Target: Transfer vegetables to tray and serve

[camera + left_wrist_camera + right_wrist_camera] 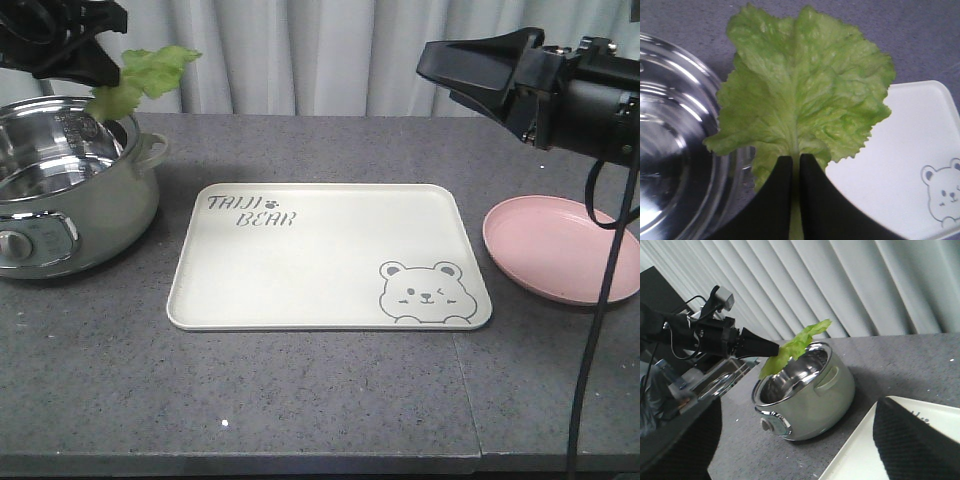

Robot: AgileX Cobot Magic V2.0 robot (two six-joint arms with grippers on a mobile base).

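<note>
My left gripper (pixel 112 82) hangs over the rim of the pot at the far left, shut on the pale rib of a green lettuce leaf (pixel 150 70). In the left wrist view the vegetable (pixel 805 85) fans out ahead of the gripper (pixel 795 159), half over the pot, half over table and tray corner. The cream tray (pixel 330 250) with the bear face lies flat mid-table and holds nothing. My right gripper (pixel 445 75) hovers high at the right, open, nothing between its fingers (pixel 915 440). From there the leaf (pixel 795 345) shows above the pot.
A pale green electric pot (pixel 90 210) with a shiny steel inside (pixel 670 150) stands left of the tray. A round pink plate (pixel 560 245) sits to the tray's right. A black cable hangs from the right arm. Curtains close the back.
</note>
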